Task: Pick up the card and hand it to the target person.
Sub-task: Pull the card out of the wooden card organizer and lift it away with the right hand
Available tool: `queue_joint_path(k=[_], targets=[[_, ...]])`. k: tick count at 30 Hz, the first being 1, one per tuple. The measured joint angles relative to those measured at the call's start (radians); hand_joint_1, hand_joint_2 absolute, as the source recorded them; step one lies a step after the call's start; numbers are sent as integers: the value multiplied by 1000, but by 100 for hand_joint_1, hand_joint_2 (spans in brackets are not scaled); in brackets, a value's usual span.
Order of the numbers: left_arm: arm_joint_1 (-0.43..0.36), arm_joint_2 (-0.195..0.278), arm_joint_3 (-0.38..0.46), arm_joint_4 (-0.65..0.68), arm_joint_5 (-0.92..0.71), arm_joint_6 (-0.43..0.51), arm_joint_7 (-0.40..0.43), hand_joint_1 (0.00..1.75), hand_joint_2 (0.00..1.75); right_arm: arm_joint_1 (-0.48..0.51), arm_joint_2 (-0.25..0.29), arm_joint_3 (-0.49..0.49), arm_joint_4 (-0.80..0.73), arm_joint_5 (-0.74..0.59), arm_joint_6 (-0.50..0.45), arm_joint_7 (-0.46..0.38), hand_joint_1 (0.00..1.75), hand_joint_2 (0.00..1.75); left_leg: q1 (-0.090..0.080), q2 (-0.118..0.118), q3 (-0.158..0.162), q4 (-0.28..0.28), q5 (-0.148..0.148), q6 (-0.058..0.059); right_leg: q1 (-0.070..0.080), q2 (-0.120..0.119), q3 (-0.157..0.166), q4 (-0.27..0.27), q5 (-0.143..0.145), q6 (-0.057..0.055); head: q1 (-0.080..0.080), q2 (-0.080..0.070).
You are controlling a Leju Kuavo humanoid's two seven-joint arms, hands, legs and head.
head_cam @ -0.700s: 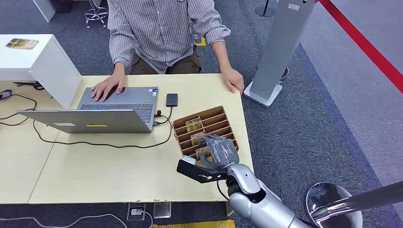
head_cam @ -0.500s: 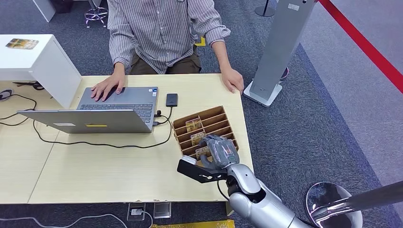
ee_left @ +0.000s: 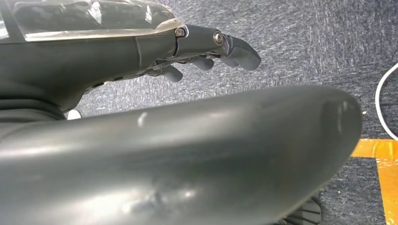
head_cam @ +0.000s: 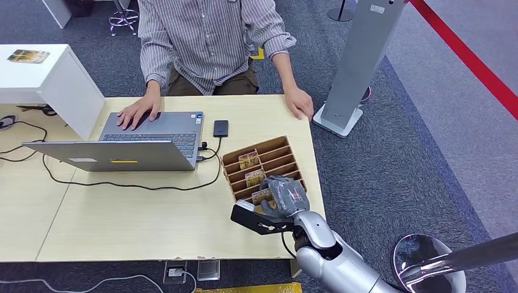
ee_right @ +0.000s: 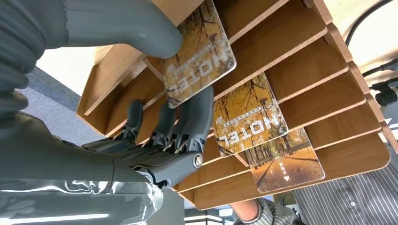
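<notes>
- Using the wooden slotted card rack [head_cam: 264, 166] as the anchor here: it sits on the pale table [head_cam: 122, 220], close to the table's right edge, angled a bit.
- The right hand [head_cam: 284, 196] is on the rack's near end, the end closest to the robot. In the right wrist view the thumb [ee_right: 122, 23] and a finger [ee_right: 197, 117] are pinching the nearest card [ee_right: 199, 56] from both sides, so it's gripping that card, which is still sitting in its slot.
- Two more cards [ee_right: 246, 117] stand in slots further along the rack, toward the person.
- The left hand [ee_left: 206, 51] hangs over grey carpet with fingers loosely curled and nothing in them that I can see; can't really tell whether it counts as clenched or relaxed.
- Person in a striped shirt [head_cam: 207, 36] sits on the far side of the table from the rack, one hand on the laptop [head_cam: 146, 137], the other hand [head_cam: 299, 102] flat on the table beyond the rack.
- Small black device [head_cam: 220, 128] lies between the laptop and the rack, cabled up.
</notes>
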Motion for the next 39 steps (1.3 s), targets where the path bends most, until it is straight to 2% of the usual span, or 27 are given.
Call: queue_joint_path(k=[5,8,12,24,29,35,39], targets=[[1,0,0,0,2,1,-2,0,0,-3,1,-1,7,5,-5,-8,168,175,0,0,0,0,0,0,0,0,0,0,0,0,1,0],[1,0,0,0,2,1,-2,0,0,-4,1,-2,7,6,-9,-12,175,175,0,0,0,0,0,0,0,0,0,0,0,0,1,0],[1,0,0,0,-1,7,-2,0,175,-4,2,-6,7,9,-14,-12,175,175,0,0,0,0,0,0,0,0,0,0,0,0,1,0],[2,0,-1,0,-2,34,-13,0,175,-5,3,-9,5,11,-34,-15,175,175,0,0,0,0,0,0,0,0,0,0,0,0,1,0],[2,0,-1,0,-1,34,-15,0,175,-17,-3,-17,-31,-9,-30,11,175,175,0,0,0,0,0,0,0,0,0,0,0,0,0,0],[5,2,-1,0,4,29,-14,0,175,-62,-48,-56,-173,-112,102,87,175,175,0,0,1,0,0,0,0,0,0,0,0,0,0,0],[7,6,-1,0,10,28,-9,0,175,-103,-83,-85,-291,-190,164,96,175,175,0,0,1,0,0,0,0,0,0,0,1,0,1,0]])
